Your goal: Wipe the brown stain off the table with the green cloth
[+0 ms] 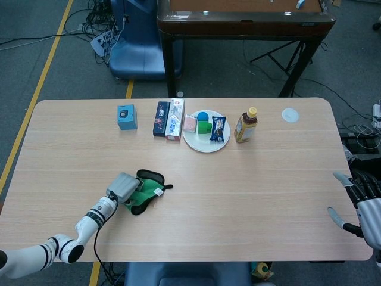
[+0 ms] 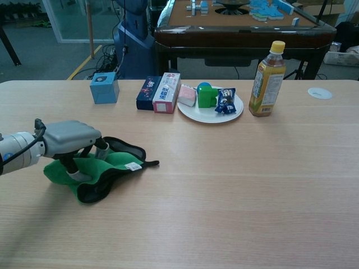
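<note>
The green cloth [image 1: 143,192] [image 2: 92,170], black-edged and bunched up, lies on the table's front left part. My left hand [image 1: 123,187] [image 2: 69,138] rests on top of it, fingers pressing down into the fabric. A faint brownish mark shows just beside the cloth's front right edge in the head view; the spot under the cloth is hidden. My right hand [image 1: 364,207] hangs off the table's right edge with its fingers apart, holding nothing. It appears only in the head view.
Along the back of the table stand a blue box [image 1: 126,116], two cartons [image 1: 169,119], a white plate [image 1: 204,142] with snacks, a bottle of yellow drink [image 1: 245,125] and a small white disc [image 1: 290,115].
</note>
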Motion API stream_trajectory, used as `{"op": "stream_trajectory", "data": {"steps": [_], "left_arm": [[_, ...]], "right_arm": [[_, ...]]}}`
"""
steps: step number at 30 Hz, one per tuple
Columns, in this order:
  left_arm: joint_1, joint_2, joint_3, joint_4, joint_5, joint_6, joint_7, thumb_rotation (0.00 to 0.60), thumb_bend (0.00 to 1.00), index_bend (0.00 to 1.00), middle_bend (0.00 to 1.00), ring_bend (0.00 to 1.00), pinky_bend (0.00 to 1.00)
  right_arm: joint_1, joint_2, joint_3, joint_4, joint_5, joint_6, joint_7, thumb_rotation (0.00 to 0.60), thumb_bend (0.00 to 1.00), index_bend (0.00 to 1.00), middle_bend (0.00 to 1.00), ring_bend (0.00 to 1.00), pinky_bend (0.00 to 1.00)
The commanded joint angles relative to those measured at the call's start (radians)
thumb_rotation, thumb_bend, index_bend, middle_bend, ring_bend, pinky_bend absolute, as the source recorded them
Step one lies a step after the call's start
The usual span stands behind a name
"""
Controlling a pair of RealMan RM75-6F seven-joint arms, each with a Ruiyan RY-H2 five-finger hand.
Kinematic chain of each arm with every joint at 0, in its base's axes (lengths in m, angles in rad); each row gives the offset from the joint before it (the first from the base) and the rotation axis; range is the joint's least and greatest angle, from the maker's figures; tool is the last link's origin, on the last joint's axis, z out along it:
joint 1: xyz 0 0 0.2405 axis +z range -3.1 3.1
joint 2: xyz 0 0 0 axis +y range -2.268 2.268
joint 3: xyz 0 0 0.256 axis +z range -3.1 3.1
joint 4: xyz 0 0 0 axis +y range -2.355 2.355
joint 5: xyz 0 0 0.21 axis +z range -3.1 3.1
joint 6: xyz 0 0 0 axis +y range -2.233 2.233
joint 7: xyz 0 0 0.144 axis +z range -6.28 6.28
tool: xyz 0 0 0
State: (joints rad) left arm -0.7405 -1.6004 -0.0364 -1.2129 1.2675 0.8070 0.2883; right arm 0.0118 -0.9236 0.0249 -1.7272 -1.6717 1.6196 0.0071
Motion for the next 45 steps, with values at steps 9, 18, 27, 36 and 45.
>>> {"op": "stream_trajectory", "data": {"steps": [9, 18, 27, 36, 45], "left_arm": [[-0.01, -0.023, -0.02, -0.024, -0.018, -0.024, -0.034, 0.6, 0.22, 0.53, 0.5, 0.56, 0.78], [-0.045, -0.079, -0.033, -0.047, 0.016, -0.036, -0.061, 0.6, 0.22, 0.53, 0.5, 0.56, 0.78], [-0.059, -0.076, -0.03, -0.094, 0.037, -0.044, -0.091, 0.6, 0.22, 0.53, 0.5, 0.56, 0.78], [-0.066, -0.128, -0.038, 0.046, 0.019, -0.038, -0.061, 0.6, 0.22, 0.52, 0.5, 0.56, 0.77], [-0.067, -0.168, -0.082, 0.179, -0.002, -0.008, -0.101, 0.6, 0.22, 0.51, 0.5, 0.55, 0.76]], "right_arm": [[0.0, 0.001, 0.0, -0.003, -0.001, -0.002, -0.002, 0.6, 0.37, 0.15, 0.24, 0.1, 0.11], [-0.007, 0.003, -0.003, -0.007, 0.001, 0.002, -0.007, 0.6, 0.37, 0.15, 0.24, 0.1, 0.11], [-0.007, 0.001, -0.001, -0.002, 0.004, 0.002, -0.003, 0.6, 0.37, 0.15, 0.24, 0.1, 0.11], [-0.011, 0.004, -0.001, -0.003, 0.003, 0.008, -0.003, 0.6, 0.37, 0.15, 0.24, 0.1, 0.11], [-0.01, 0.002, 0.0, -0.004, 0.003, 0.005, -0.005, 0.6, 0.37, 0.15, 0.24, 0.1, 0.11]]}}
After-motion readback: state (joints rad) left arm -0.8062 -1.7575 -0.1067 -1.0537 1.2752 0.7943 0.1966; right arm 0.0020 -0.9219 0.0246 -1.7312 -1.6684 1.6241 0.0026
